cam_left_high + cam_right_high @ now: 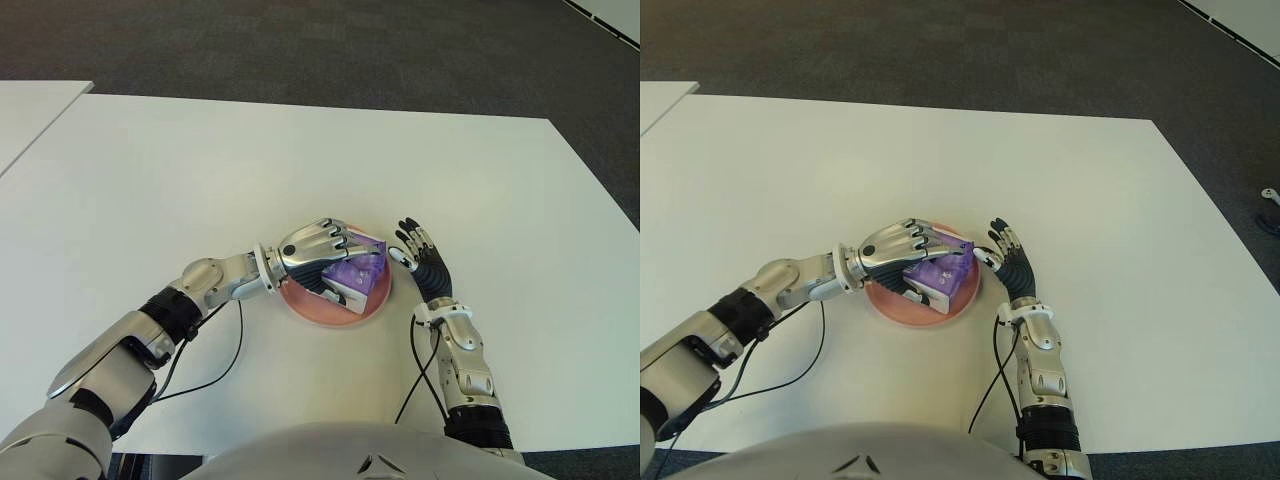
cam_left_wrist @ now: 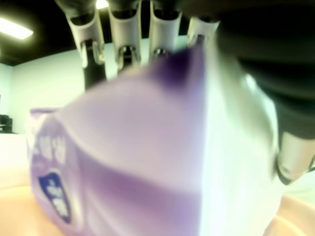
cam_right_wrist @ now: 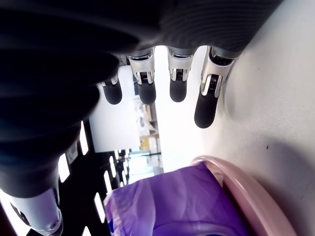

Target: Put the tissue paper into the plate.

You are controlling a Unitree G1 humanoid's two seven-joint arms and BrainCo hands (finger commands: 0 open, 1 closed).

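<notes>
A purple tissue pack (image 1: 356,274) sits tilted inside the round pink plate (image 1: 305,303) near the table's front middle. My left hand (image 1: 318,250) reaches in from the left and is opening on the pack, fingers curled over its top. In the left wrist view the purple pack (image 2: 128,162) fills the frame under the fingers (image 2: 123,29). My right hand (image 1: 420,258) stands just right of the plate with fingers extended, holding nothing. The right wrist view shows its straight fingers (image 3: 177,78) above the plate's rim (image 3: 246,191) and the tissue pack (image 3: 177,206).
The white table (image 1: 300,160) spreads wide behind the plate. Black cables (image 1: 210,350) trail from both wrists over the table's front. A second white table's corner (image 1: 30,110) shows at the far left. Dark carpet (image 1: 300,40) lies beyond.
</notes>
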